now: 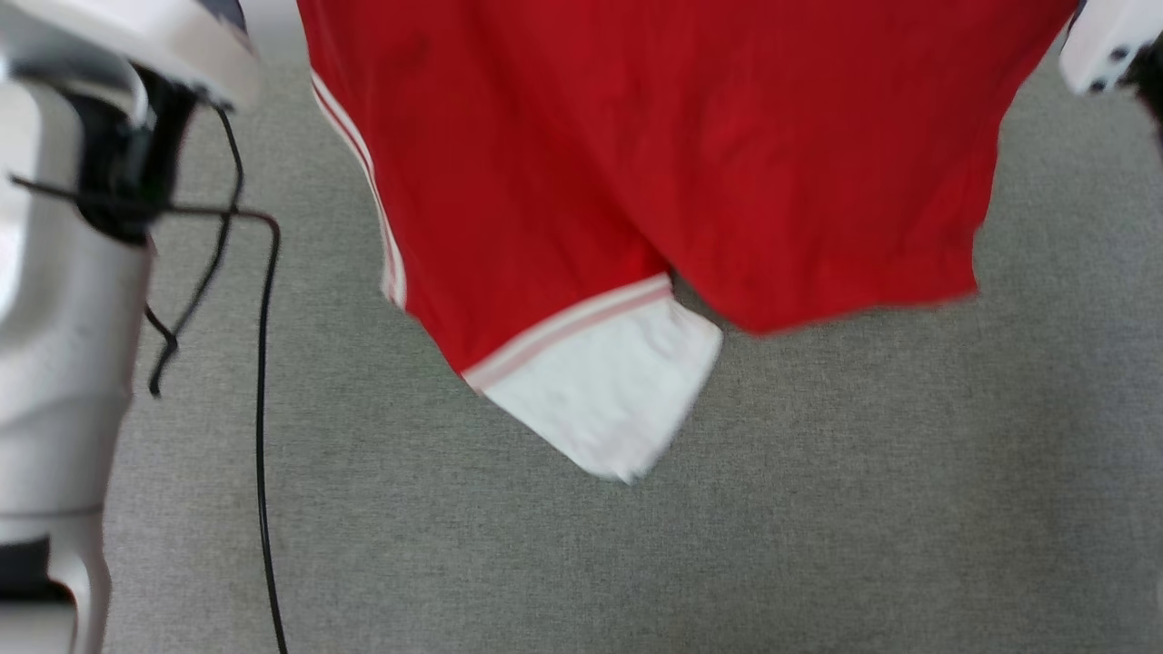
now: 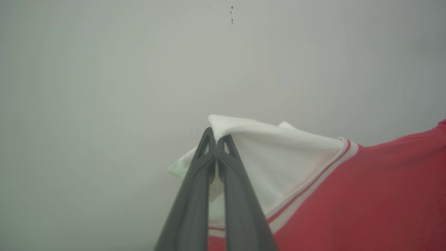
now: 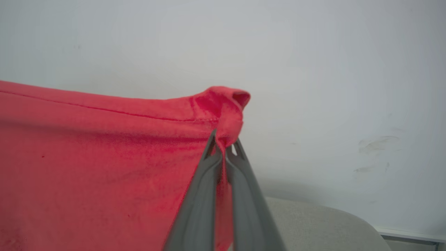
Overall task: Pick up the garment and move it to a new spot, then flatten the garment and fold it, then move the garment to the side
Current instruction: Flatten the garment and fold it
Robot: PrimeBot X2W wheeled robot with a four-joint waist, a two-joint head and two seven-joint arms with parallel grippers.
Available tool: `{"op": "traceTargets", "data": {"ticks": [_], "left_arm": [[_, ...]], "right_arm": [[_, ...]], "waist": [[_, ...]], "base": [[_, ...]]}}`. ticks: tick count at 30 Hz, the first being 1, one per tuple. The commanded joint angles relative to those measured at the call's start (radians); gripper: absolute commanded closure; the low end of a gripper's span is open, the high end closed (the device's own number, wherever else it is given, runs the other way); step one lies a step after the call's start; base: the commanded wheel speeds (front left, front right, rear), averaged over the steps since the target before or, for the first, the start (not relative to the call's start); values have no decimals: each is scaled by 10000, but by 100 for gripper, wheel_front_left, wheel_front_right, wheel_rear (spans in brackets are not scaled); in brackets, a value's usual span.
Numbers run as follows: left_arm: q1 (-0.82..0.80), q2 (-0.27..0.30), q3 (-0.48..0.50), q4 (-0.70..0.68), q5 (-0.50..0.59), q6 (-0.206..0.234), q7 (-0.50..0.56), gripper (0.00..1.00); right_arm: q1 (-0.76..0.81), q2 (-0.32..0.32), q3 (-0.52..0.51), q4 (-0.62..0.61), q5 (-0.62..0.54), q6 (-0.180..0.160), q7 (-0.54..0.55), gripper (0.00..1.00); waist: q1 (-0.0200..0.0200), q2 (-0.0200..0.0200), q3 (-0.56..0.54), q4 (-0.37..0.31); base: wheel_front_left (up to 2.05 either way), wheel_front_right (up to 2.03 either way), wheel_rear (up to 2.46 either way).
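head view: red cloth jersey with white sleeves (image 1: 690, 154) hangs limp, light; left gripper (image 2: 216, 136) clamps sleeve edge, right gripper (image 3: 225, 140) clamps red corner.

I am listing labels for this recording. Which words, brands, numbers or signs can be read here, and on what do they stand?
No text can be read.
The garment shows only plain red cloth, a white sleeve and stripe trim, without lettering.
The dark specks on the wall are marks, not writing.
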Motion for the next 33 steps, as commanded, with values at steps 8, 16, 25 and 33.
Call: {"op": "traceTargets", "data": {"ticks": [8,16,25,33], "left_arm": [[-2980,366,101,1841,177,-284,-266,100],[-4990,740,86,2899,98,-445,-394,100],[-5576,641,-340,4058,-285,-529,-807,100],[-4889,413,-1074,4694,-1378,-537,-1139,100]], "right_arm": [[-2335,96,-256,510,-598,-14,-437,100],[-4124,393,-499,920,-990,-14,-742,100],[-4729,735,-660,1913,-1116,-14,-1283,100],[-4415,989,-446,3172,-894,-12,-1797,100]], "waist": [[0,-1,911,-353],[0,-1,2296,-532],[0,-1,3436,-517],[0,-1,3798,-388]], "base": [[0,0,0],[0,0,0],[0,0,0],[0,0,0]]}}
